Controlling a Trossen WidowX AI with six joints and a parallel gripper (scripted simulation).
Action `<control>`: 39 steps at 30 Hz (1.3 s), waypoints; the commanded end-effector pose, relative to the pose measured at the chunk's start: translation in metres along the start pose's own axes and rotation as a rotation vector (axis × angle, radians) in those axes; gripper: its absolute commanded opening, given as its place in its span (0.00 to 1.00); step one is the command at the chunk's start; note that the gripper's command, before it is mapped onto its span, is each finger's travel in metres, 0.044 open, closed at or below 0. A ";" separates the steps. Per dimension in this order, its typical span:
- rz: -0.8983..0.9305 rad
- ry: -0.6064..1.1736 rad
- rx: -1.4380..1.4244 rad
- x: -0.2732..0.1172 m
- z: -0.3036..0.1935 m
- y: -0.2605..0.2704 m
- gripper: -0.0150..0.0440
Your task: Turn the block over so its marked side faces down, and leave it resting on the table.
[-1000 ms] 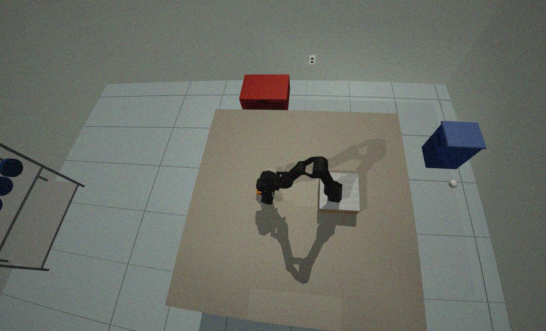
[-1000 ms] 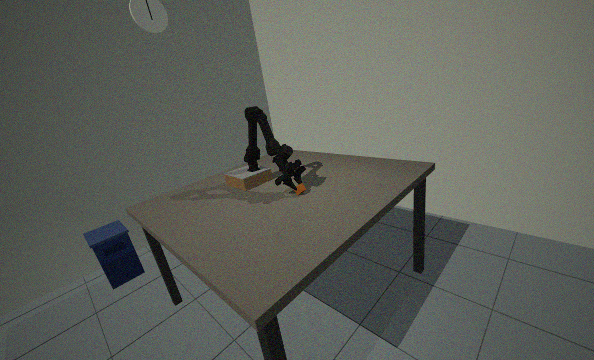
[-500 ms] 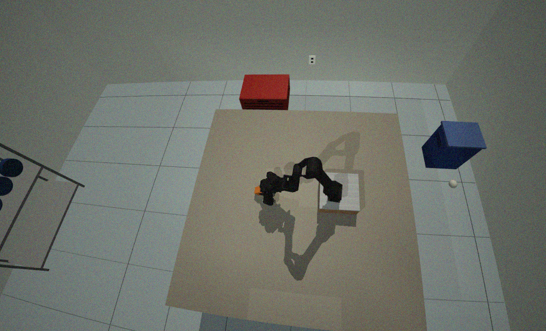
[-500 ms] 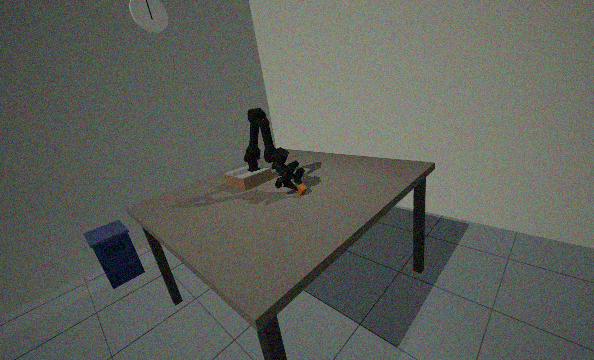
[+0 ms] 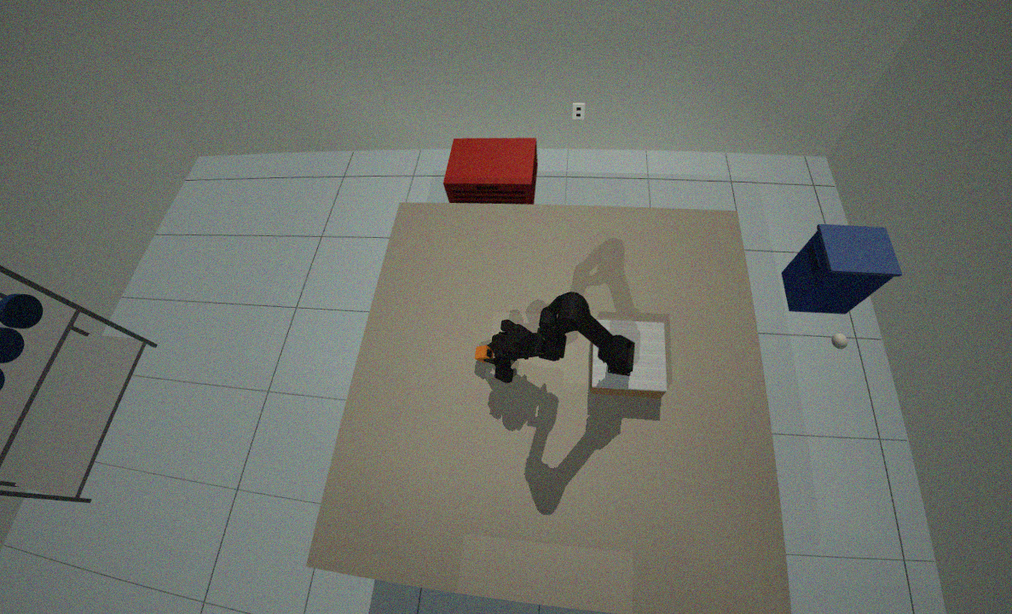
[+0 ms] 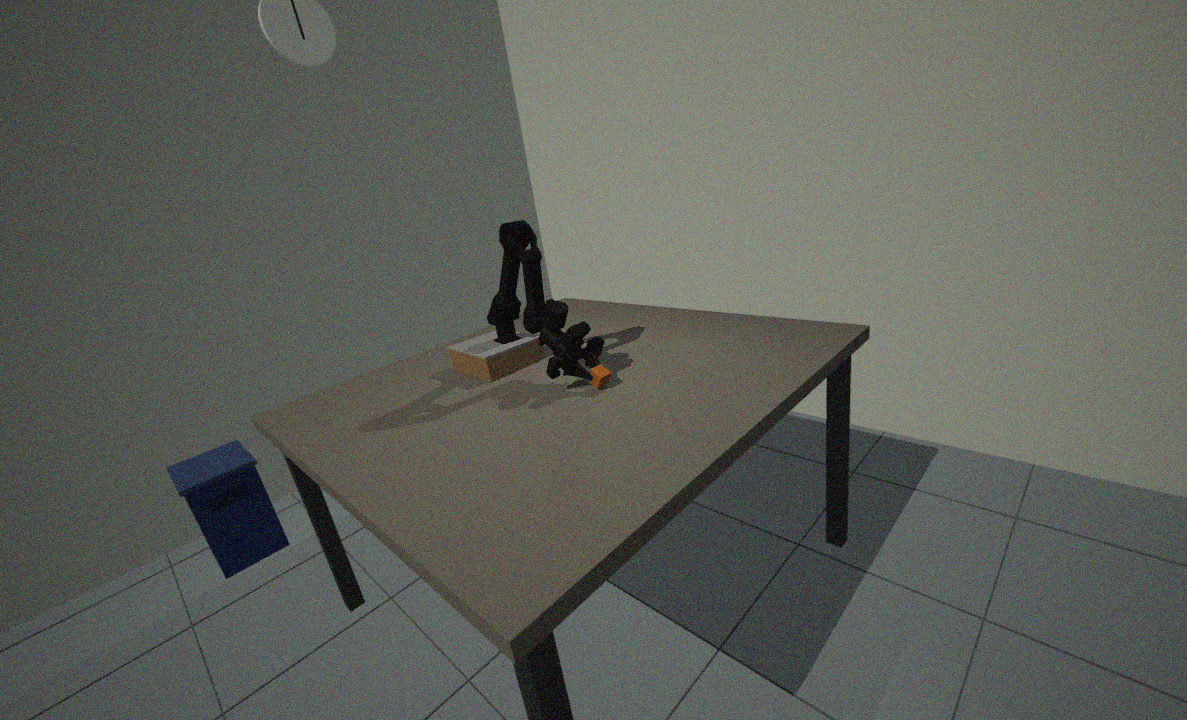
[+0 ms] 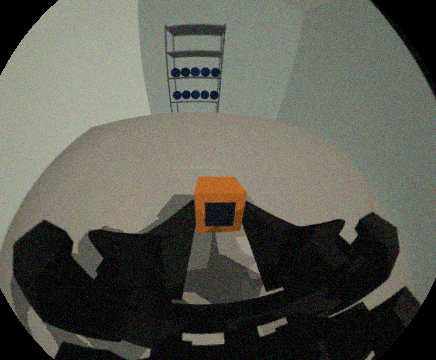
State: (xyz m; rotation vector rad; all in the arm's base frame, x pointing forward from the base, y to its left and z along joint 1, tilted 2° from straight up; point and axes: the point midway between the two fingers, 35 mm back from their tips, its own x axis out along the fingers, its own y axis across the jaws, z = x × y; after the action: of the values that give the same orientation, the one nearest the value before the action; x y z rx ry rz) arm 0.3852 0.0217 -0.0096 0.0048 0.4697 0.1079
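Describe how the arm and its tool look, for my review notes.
The arm is black throughout, with slim links and bulky rounded joints. Its tool is black too, with two broad fingers tapering toward their tips.

One gripper [image 5: 484, 352] [image 6: 595, 376] [image 7: 218, 203], one orange block [image 5: 482, 352] [image 6: 600, 377] [image 7: 220, 186], one table [image 5: 418, 489] [image 6: 525, 501] [image 7: 278, 150].

A plain tiled room, perhaps a lab, with a robot arm [image 5: 570, 311] [image 6: 514, 234] on a table [image 5: 432, 489] [image 6: 525, 501] [image 7: 128, 145].
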 end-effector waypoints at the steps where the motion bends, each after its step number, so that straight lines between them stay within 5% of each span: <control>1: 0.004 -0.014 0.003 -0.001 0.001 0.001 0.25; 11: 0.004 -0.014 0.003 -0.001 0.001 0.001 0.25; 28: 0.004 -0.014 0.003 -0.001 0.001 0.001 1.00; 39: 0.004 -0.014 0.003 -0.001 0.001 0.001 1.00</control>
State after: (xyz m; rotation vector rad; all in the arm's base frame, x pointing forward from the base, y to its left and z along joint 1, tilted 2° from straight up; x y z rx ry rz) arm 0.3845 0.0216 -0.0080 0.0055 0.4559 0.1078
